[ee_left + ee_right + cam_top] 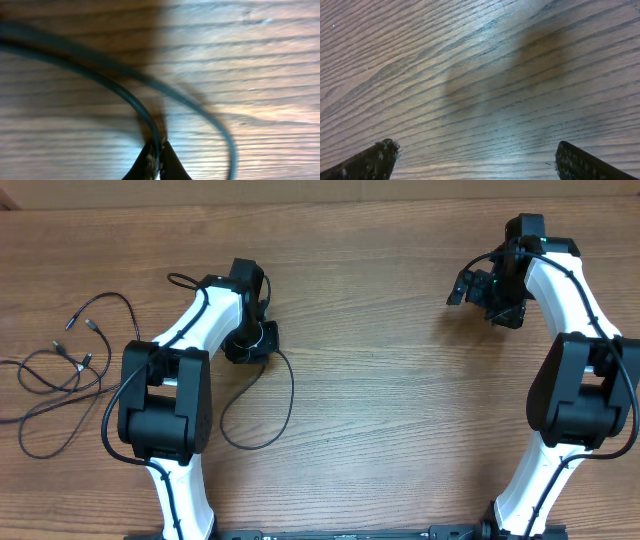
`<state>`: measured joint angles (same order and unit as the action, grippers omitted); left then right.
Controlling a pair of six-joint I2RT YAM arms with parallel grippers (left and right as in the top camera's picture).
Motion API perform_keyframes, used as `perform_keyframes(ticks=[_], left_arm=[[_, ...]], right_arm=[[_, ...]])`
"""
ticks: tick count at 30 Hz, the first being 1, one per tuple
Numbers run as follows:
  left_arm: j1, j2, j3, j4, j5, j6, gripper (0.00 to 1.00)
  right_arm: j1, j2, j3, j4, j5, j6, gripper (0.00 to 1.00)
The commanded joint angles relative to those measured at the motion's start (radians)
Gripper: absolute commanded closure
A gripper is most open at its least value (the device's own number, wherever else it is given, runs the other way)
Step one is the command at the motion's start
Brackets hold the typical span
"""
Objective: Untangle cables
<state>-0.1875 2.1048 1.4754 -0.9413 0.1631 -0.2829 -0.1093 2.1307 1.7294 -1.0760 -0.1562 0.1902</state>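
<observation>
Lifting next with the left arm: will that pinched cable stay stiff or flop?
Likely floppy: the cable lies in a loose curved loop, so it should sag and trail. Probably light, being thin. It may slip, since the left gripper pinches it only at the fingertips.

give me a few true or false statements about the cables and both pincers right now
1. The left pincer is shut on a cable. True.
2. The right pincer is holding a cable. False: it is open above the bare wood of the table, with nothing between its fingers.
3. A bunch of cables lies on the table on the outer side of the left arm. True.
4. The pinched cable is pulled straight and taut. False: it curves in a slack loop on the table beside the left arm.
</observation>
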Motion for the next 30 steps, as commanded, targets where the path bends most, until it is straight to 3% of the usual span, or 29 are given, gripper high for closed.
perform_keyframes(ticks=[1,9,12,16,22,30], left_arm=[[0.015,0.022,0.007,0.026,0.121,-0.039,0.96],[0.05,0.022,0.006,0.092,0.195,-0.214,0.95],[0.044,0.022,0.006,0.11,0.193,-0.224,0.89],[0.035,0.022,0.006,0.132,0.192,-0.235,0.66],[0.035,0.022,0.006,0.14,0.117,-0.339,0.44],[-0.017,0.023,0.005,0.159,-0.032,-0.388,0.4]], right_arm=[[0.002,-0.032,0.008,0.009,0.006,-0.002,0.0],[0.002,-0.032,0.008,0.024,0.006,-0.002,0.0],[0.002,-0.032,0.008,0.024,0.006,-0.002,0.0],[0.002,-0.032,0.008,0.024,0.006,-0.002,0.0],[0.002,-0.032,0.008,0.024,0.006,-0.002,0.0],[0.002,-0.032,0.008,0.024,0.006,-0.002,0.0]])
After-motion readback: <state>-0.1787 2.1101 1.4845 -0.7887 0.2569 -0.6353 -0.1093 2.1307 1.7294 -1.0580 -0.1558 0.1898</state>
